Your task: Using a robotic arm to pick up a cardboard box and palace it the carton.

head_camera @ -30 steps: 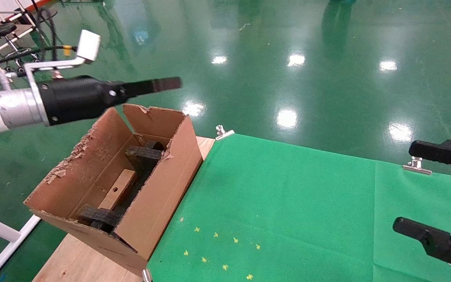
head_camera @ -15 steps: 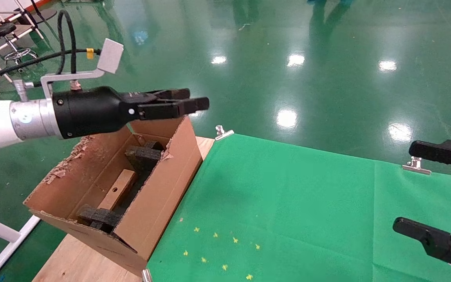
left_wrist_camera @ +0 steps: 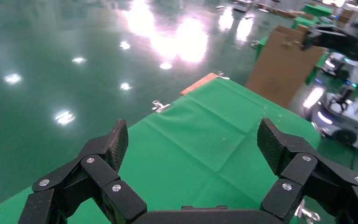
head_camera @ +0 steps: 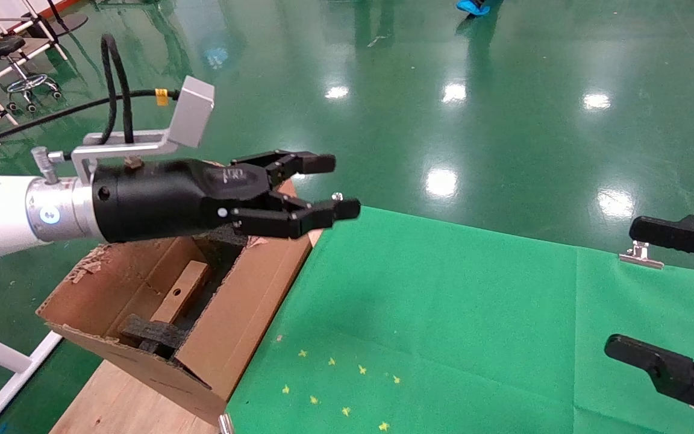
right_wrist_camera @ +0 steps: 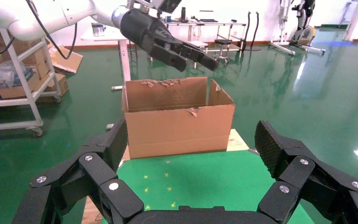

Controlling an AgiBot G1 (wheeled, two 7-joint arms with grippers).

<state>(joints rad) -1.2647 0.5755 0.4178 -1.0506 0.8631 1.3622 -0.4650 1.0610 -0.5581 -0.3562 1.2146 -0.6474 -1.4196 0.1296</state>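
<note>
a: black plastic first, nearest the head camera: the robot's right gripper (head_camera: 672, 301) sits low at the right edge of the table, fingers wide apart, nothing between them. its own wrist view shows the same gap over the green cloth (head_camera: 443, 313).

b: and the left gripper (left_wrist_camera: 193, 149)?

a: visible from the head. its wrist view shows the fingers spread just as wide, empty, hovering over cloth, with the carton (head_camera: 160, 301) far off. only the right one looks parked.

b: so who is working?

a: the robotic arm (head_camera: 142, 196), white and silver with the blue ring light, reaching in from the left above the carton. a second ago its two black fingers were open but looked like one thin line, up above the far flap. half a second ago the gap began to show. now they are clearly apart, and the hand has come lower and further out, past the carton's near-right wall, towards the cloth.

b: holding anything?

a: nothing. the fingers are empty.

b: where is the cardboard box (head_camera: 182, 290)?

a: inside the carton, lying along its floor between the dark foam pieces (head_camera: 151, 333), round hole facing up. it has not shifted across the three moments.

b: then the placing looks done?

a: i judge so. the box rests where the task wants it, and the arm seems to be leaving, though the open fingers could equally be readying another reach. past all that there is mostly shiny green floor (head_camera: 503, 90).
</note>
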